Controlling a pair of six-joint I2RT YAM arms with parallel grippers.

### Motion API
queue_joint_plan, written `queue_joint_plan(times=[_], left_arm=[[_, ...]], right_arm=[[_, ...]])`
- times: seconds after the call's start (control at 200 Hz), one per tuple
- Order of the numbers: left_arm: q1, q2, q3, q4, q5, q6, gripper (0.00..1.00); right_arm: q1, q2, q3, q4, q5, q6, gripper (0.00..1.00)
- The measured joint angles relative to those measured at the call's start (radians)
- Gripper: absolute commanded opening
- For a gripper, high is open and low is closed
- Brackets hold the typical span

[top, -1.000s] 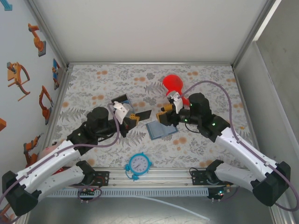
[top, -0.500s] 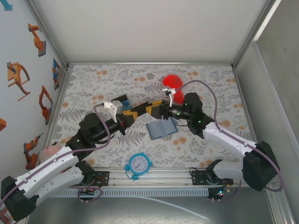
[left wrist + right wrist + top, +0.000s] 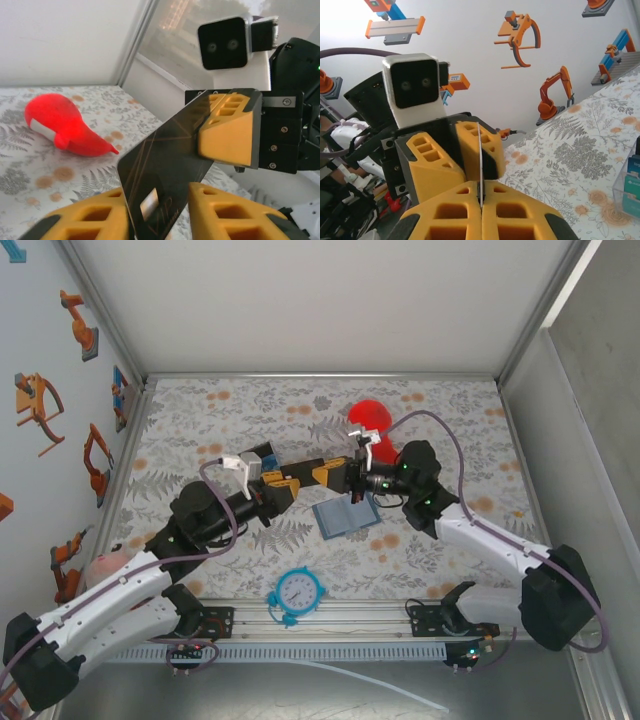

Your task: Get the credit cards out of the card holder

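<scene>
A black credit card (image 3: 165, 160) hangs in mid-air between both grippers, above the table. My right gripper (image 3: 481, 192) is shut on its one end, with the card (image 3: 479, 150) seen edge-on between the pads. My left gripper (image 3: 160, 200) is open around the other end, and a gap shows between the card and its right finger. From above, the left gripper (image 3: 283, 485) and the right gripper (image 3: 325, 473) meet tip to tip. The slate-blue card holder (image 3: 345, 517) lies open and flat on the table just below and to the right of them.
A red plush toy (image 3: 372, 420) lies behind the right gripper. A blue clock (image 3: 298, 591) sits near the front edge. A small clear box (image 3: 258, 458) with teal items stands behind the left gripper. Walls close the table in at the back, left and right.
The right gripper swung left to meet the left one and shut on the card. The left gripper's jaws, shut on the card before, have come apart.
</scene>
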Motion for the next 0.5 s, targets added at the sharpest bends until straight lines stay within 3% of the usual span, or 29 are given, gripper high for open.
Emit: queue_joint_plan(times=[0.17, 0.366, 0.501], left_arm=[[-0.001, -0.001, 0.138, -0.222, -0.005, 0.117, 0.64], [-0.001, 0.029, 0.377, -0.474, -0.020, 0.281, 0.65], [-0.001, 0.096, 0.447, -0.574, 0.018, 0.360, 0.64]], right_arm=[[0.000, -0.060, 0.001, -0.172, 0.012, -0.114, 0.00], [0.000, -0.124, 0.012, -0.387, 0.014, -0.252, 0.00], [0.000, -0.138, 0.021, -0.455, 0.006, -0.299, 0.00]])
